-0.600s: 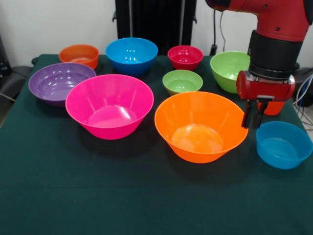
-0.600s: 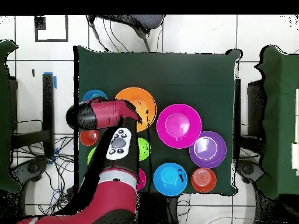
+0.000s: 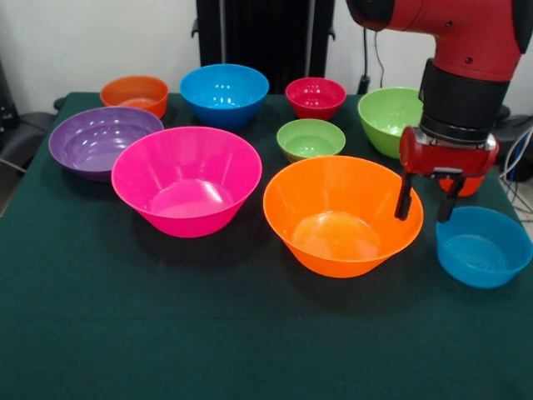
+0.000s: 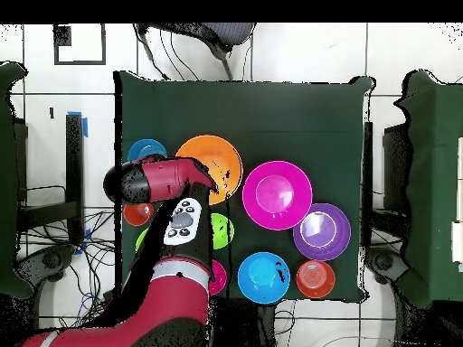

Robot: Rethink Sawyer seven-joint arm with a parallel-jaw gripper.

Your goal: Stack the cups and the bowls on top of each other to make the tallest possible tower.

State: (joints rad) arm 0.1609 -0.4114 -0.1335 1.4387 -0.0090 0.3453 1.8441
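**Operator:** Showing, front view: the orange bowl (image 3: pixel 341 215), largest of its colour, sits rim upward on the table (image 3: pixel 166 333) just beside the pink bowl (image 3: pixel 186 179). It is the piece I would use as a base, and it is not yet inverted. No tower exists; every bowl stands apart, mouth up.

**Observer:** And the gripper?

**Operator:** The gripper (image 3: pixel 426 198) hangs at the orange bowl's rim on the side nearest the small blue bowl (image 3: pixel 483 247). Its two black fingers (image 3: pixel 405 200) are parted with nothing between them; one seems over or at the rim, the other outside it. I cannot tell whether either touches.

**Observer:** How should the step be done well?

**Operator:** My judgement: straddle the wall, one finger inside and one outside, close firmly on the thin rim, lift clear, then turn the bowl over so the wide mouth goes down. The wall slopes and is glossy, so a shallow pinch may slip.

**Observer:** Orientation?

**Operator:** Round, so no long axis across the table; its axis of symmetry is vertical, opening upward, base down.

**Observer:** Surroundings?

**Operator:** Behind stand the small green bowl (image 3: pixel 311 138), the larger green bowl (image 3: pixel 387 117), the red bowl (image 3: pixel 316 97), a blue bowl (image 3: pixel 224 93), a small orange bowl (image 3: pixel 135 94) and the purple bowl (image 3: pixel 102 140). An orange-red piece (image 3: pixel 466 185) peeks from behind the gripper, possibly the cup. In the overhead view the arm (image 4: pixel 167 181) covers part of the orange bowl.
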